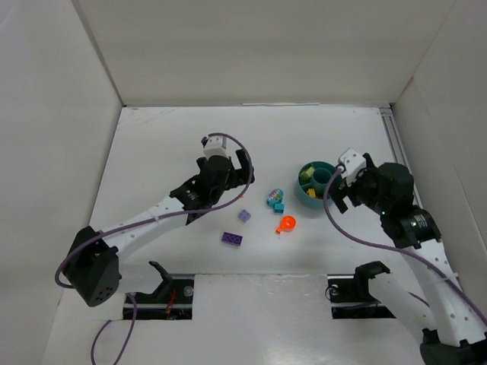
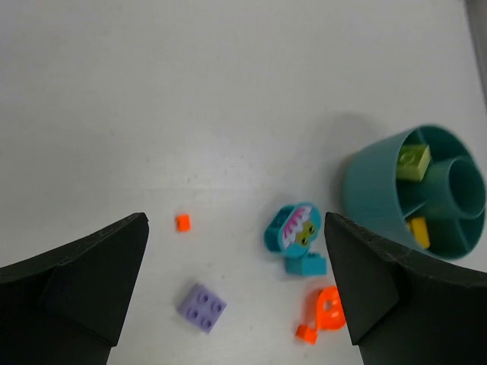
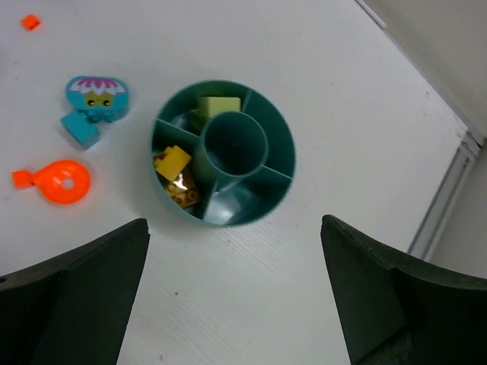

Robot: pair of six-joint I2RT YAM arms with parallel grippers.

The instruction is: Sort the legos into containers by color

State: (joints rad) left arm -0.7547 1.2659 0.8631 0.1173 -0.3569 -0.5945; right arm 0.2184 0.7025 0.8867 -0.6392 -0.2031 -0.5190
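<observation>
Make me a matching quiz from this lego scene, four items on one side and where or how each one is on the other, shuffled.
1 light green brick
2 lavender brick
3 orange ring piece
4 left claw

A open, empty
B beside the cyan block
C in the teal bowl
D nearest the dark purple brick

Pairs: 1-C, 2-D, 3-B, 4-A

The left arm (image 1: 152, 220) and right arm (image 1: 426, 255) reach forward, elbows bent. The left gripper (image 2: 236, 220) and right gripper (image 3: 234, 222) point only slightly downward, jaws spread wide.
</observation>
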